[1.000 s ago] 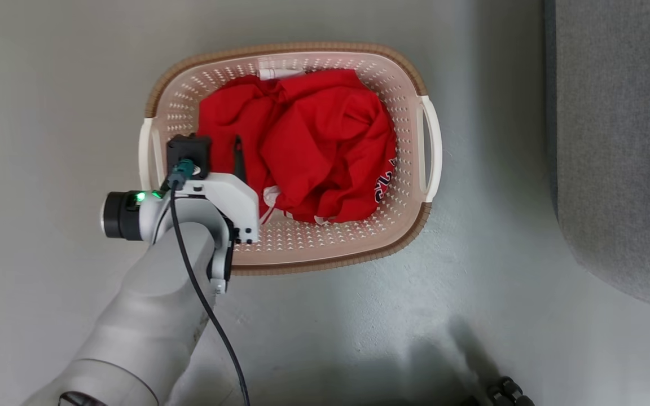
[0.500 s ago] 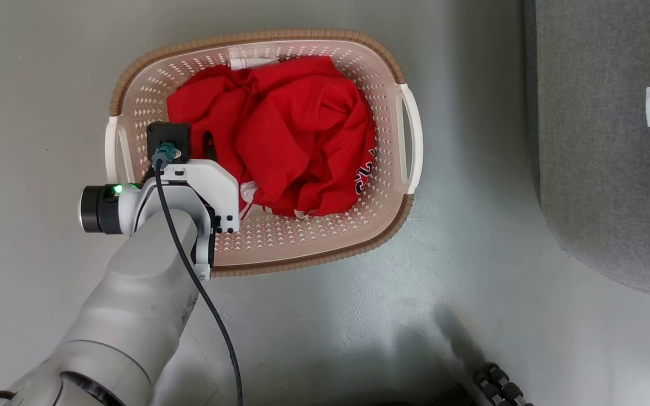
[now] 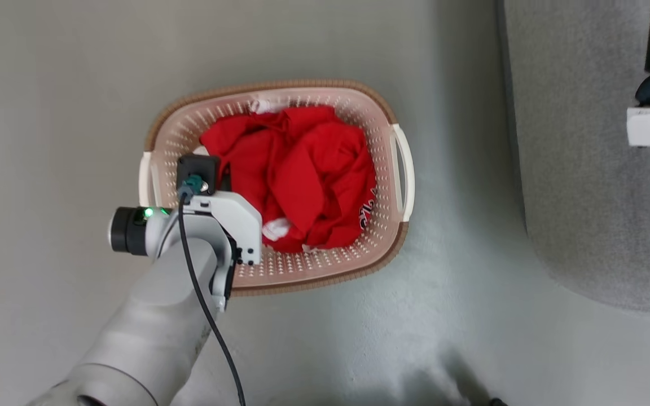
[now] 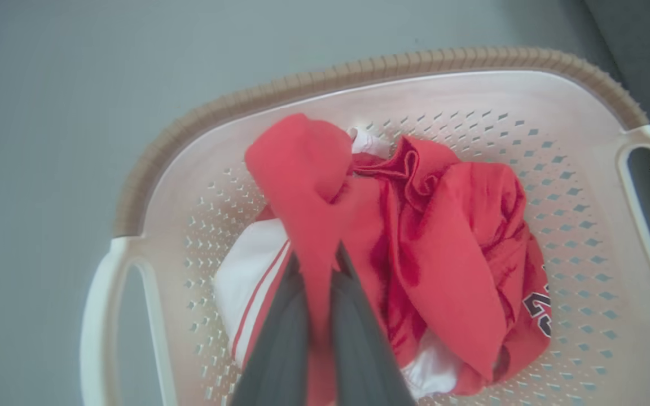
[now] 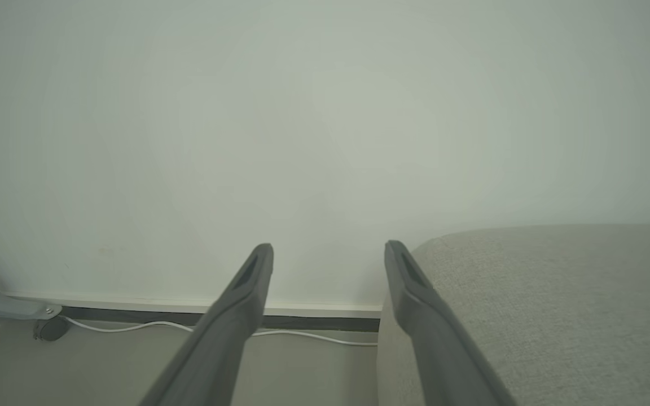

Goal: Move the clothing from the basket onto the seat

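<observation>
Jaws on the left gripper (image 4: 318, 260) are pinching a fold of the clothing (image 4: 449, 248) in the basket (image 4: 528, 90), w/ the seat (image 3: 579, 169) well off to the right, nearer the spread-open right gripper (image 5: 329, 251).

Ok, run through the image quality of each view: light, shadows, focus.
Head view: soft even light, a dim shadow on the floor near the bottom edge. Left wrist view: the left hand and the clothing pinched in it are blurred, the basket rim bows. Right wrist view: wall washed flat, seat weave sharp.
</observation>
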